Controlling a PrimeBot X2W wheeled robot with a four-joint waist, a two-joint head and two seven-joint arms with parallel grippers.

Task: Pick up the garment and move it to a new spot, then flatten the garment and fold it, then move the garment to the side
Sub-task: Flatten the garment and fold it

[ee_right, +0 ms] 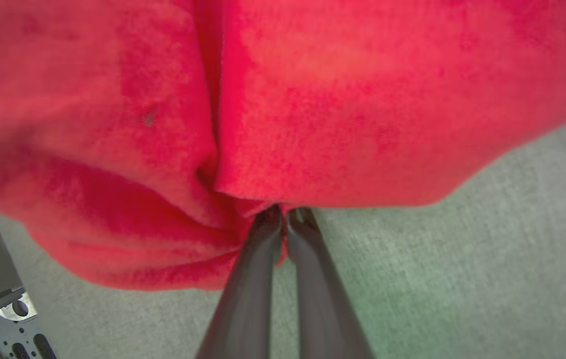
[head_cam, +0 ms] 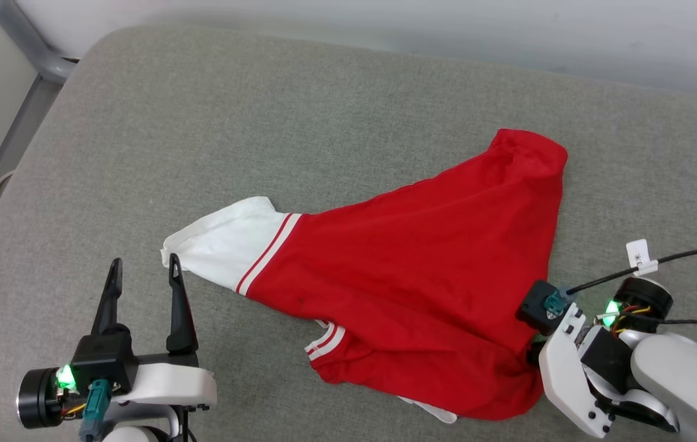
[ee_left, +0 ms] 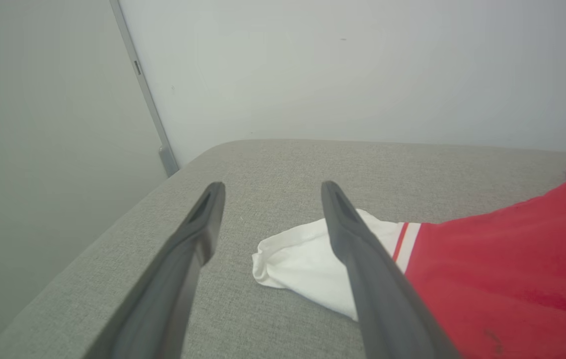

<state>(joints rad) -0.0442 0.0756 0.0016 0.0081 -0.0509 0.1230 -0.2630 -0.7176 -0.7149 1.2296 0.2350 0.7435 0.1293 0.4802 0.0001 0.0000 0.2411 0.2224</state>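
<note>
Right gripper [ee_right: 285,215] pinching garment [ee_right: 323,99], cable tag [head_cam: 638,253] unreadable

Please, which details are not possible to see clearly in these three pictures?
- The garment underside: head view, hidden by its own folds.
- The second sleeve: head view, mostly tucked under red cloth.
- How much cloth the right gripper pinches: right wrist view, bunched folds hide the pinch.
- Writing on the white tag: head view, too small.
</note>
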